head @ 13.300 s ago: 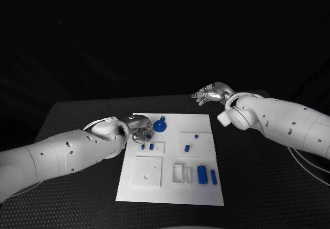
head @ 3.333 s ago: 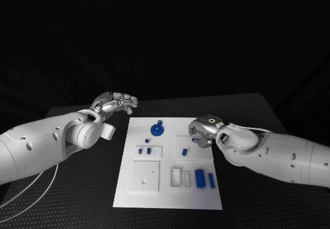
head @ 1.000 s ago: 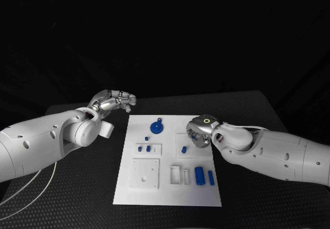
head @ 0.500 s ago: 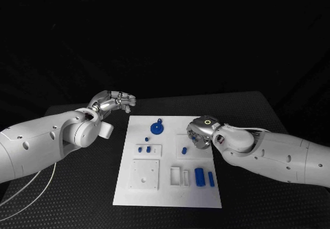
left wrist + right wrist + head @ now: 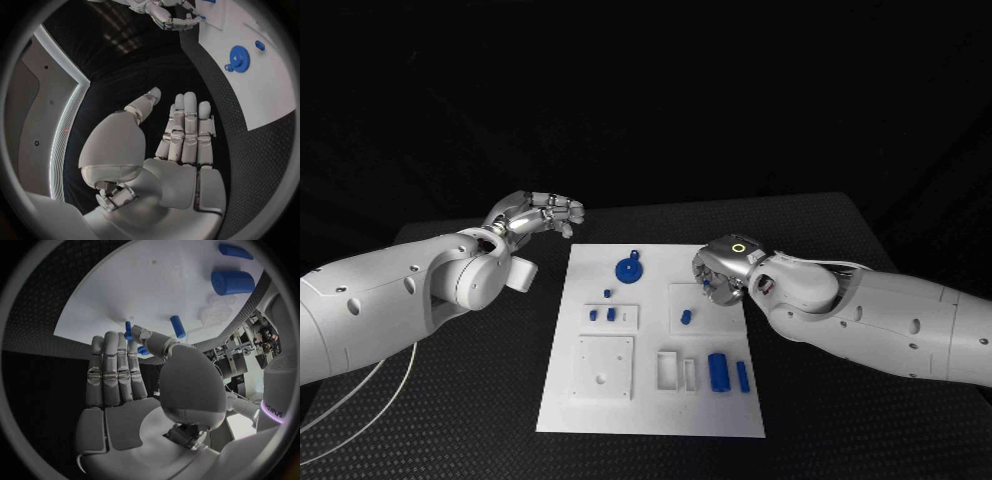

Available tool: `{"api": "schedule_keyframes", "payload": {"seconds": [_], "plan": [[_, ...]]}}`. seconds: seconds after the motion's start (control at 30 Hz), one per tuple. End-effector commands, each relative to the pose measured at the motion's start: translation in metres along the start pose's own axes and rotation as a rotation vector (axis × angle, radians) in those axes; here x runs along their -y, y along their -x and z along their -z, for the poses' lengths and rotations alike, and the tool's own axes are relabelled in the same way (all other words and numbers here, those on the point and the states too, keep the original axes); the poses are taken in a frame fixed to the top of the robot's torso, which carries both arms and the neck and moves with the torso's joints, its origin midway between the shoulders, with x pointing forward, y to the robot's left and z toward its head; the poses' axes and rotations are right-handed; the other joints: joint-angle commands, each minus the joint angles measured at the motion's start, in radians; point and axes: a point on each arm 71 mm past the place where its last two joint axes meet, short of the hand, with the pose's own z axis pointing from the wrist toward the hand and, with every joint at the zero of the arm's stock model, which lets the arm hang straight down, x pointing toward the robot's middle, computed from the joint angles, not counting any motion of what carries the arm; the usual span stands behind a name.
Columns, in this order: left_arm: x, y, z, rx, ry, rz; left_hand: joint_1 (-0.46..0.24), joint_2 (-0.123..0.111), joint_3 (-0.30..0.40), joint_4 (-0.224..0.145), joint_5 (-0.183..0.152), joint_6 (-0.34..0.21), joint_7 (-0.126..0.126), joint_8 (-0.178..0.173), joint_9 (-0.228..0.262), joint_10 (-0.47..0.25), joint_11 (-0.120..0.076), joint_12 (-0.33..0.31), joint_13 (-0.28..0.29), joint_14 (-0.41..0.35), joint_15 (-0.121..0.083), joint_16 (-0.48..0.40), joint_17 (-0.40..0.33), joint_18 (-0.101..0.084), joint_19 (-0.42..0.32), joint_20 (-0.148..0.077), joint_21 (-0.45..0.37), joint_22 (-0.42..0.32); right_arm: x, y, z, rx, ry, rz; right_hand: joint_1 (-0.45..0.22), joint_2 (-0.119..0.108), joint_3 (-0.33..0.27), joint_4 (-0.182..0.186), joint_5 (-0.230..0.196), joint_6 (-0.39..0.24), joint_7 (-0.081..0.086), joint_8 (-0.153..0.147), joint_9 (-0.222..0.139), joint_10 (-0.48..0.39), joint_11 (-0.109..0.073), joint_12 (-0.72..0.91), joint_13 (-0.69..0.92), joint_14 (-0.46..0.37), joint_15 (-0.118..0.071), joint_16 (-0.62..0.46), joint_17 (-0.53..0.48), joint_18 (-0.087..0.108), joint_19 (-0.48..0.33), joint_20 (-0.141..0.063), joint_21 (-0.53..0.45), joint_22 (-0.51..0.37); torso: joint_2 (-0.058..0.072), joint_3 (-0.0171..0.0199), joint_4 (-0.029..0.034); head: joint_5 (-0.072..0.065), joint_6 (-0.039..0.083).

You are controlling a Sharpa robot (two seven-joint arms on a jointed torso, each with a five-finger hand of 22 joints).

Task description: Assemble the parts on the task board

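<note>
The white task board (image 5: pixel 661 400) lies mid-table. On it are a blue gear (image 5: pixel 630 267), two small pegs (image 5: pixel 602 313) in a small plate, a lone peg (image 5: pixel 687 316), a thick blue cylinder (image 5: pixel 718 370) and a thin bar (image 5: pixel 743 374). My right hand (image 5: pixel 720 270) hovers over the board's far right part. In the right wrist view its thumb and a fingertip pinch a small blue peg (image 5: pixel 128 329), beside the lone peg (image 5: pixel 177 326). My left hand (image 5: pixel 538 213) stays off the board's far left corner, fingers straight, thumb apart, holding nothing (image 5: pixel 181 135).
A square white plate (image 5: pixel 606 366) and a slotted white block (image 5: pixel 679 368) sit on the board's near half. Black mat (image 5: pixel 848 250) surrounds the board. The left wrist view shows the gear (image 5: pixel 239 56) and my right hand (image 5: pixel 172 15) beyond it.
Over the last second my right hand rose slightly and shifted toward the far edge. The left hand stayed put; 13 s ago it was at the gear and the right hand was off the board.
</note>
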Motion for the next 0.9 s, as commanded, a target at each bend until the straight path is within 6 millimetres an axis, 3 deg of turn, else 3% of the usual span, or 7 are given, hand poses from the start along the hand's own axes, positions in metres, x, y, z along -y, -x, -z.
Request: {"api": "schedule_keyframes", "payload": {"seconds": [0.03,0.23,0.47,0.77,0.9], "plan": [[0.001,-0.001,0.000,-0.011,-0.007,0.002,-0.011,0.001,-0.002,-0.001,0.006,-0.007,-0.001,-0.003,0.000,-0.009,0.001,-0.001,-0.001,0.008,-0.001,-0.005,0.001,0.020,0.009,-0.008,-0.005,0.001,0.000,0.001,0.001,-0.040,0.006,-0.027,0.003,-0.003,0.004,0.003,0.002,0.007,0.000,0.004,0.001,0.004,0.001,0.004,0.003,0.002,-0.004,0.006,0.002,0.014,0.007,0.003,0.006,0.020,0.000,0.0005,-0.0004,0.000,0.000],[0.001,0.001,0.000,-0.008,-0.005,0.001,-0.011,0.001,-0.002,-0.001,0.006,-0.007,-0.001,-0.003,0.000,-0.009,0.001,0.000,-0.001,0.008,-0.001,-0.006,0.002,0.020,0.009,-0.008,-0.005,0.002,0.001,0.011,0.007,-0.056,0.010,-0.104,0.002,-0.001,0.003,0.005,0.002,0.005,0.001,0.002,0.003,0.001,0.001,0.003,0.005,0.000,-0.003,0.005,0.003,0.014,0.005,0.003,0.005,0.019,0.000,0.0005,0.0008,0.003,0.000],[0.001,0.000,-0.002,-0.008,-0.006,0.001,-0.011,0.001,-0.002,-0.001,0.006,-0.008,-0.001,-0.002,0.000,-0.010,0.001,0.000,-0.001,0.008,-0.001,-0.006,0.002,0.020,0.009,-0.008,-0.006,0.002,-0.021,0.026,0.007,0.048,0.086,-0.163,0.002,0.002,0.002,0.004,0.002,0.004,0.002,0.001,0.004,-0.001,0.002,0.002,0.007,-0.001,-0.003,0.005,0.004,0.014,0.005,0.003,0.005,0.019,-0.001,0.0001,-0.0014,0.021,0.006],[0.000,0.000,-0.006,-0.001,-0.005,0.000,-0.011,0.001,-0.002,-0.001,0.006,-0.007,-0.001,-0.002,0.000,-0.009,0.001,0.000,-0.001,0.008,-0.001,-0.007,0.003,0.020,0.009,-0.008,-0.006,0.002,-0.059,0.035,-0.002,0.078,0.177,-0.190,0.002,0.003,0.003,0.005,0.002,0.004,0.002,0.000,0.005,-0.001,0.002,0.002,0.008,-0.002,-0.004,0.004,0.005,0.014,0.006,0.003,0.005,0.019,-0.002,-0.0003,0.0007,0.066,0.007],[0.000,-0.001,-0.009,0.004,-0.008,-0.002,-0.011,0.001,-0.001,-0.001,0.006,-0.007,-0.001,-0.002,0.000,-0.009,0.001,0.000,-0.001,0.008,-0.001,-0.007,0.003,0.020,0.009,-0.008,-0.007,0.002,-0.077,0.033,-0.008,0.075,0.216,-0.205,0.002,0.004,0.002,0.006,0.002,0.003,0.002,0.000,0.006,-0.002,0.002,0.001,0.009,-0.002,-0.004,0.004,0.005,0.014,0.006,0.003,0.005,0.019,-0.002,-0.0016,0.0020,0.097,0.005]]}}
